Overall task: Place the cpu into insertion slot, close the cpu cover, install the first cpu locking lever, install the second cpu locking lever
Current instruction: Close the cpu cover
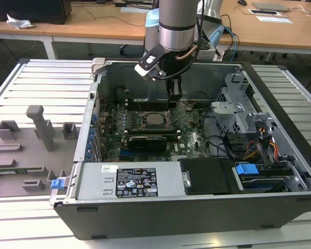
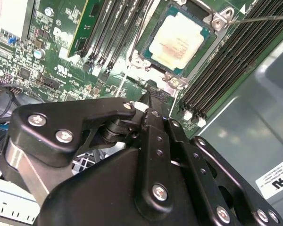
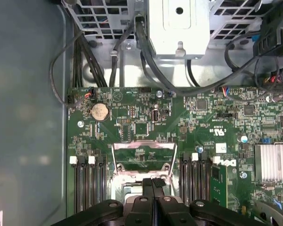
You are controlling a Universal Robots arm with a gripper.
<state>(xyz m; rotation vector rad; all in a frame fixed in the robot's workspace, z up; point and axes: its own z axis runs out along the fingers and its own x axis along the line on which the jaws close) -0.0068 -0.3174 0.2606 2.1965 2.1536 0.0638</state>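
The cpu point(image 2: 179, 40) lies flat in the insertion slot point(image 2: 172, 82), its dull silver top facing up; in the exterior view the cpu point(image 1: 155, 119) sits mid-board inside the open case. The cpu cover point(image 3: 144, 145), a thin silver frame, stands tilted up from one edge of the socket, with green board showing through its window. My gripper point(image 3: 152, 182) is shut with nothing between its fingers, its tips right at the cover's lower edge; contact cannot be told. The gripper point(image 1: 174, 98) hangs just beside the socket, toward the exterior view's right. A thin wire lever point(image 2: 259, 19) sticks out, unlatched.
Long black memory slots point(image 2: 226, 70) flank the socket on both sides. A black card point(image 1: 150, 141) lies in front of the socket. A metal drive cage point(image 1: 238, 114) with cables, the case walls and a finned heatsink point(image 3: 273, 162) crowd the board. A grey fixture plate point(image 1: 26, 150) lies outside the case.
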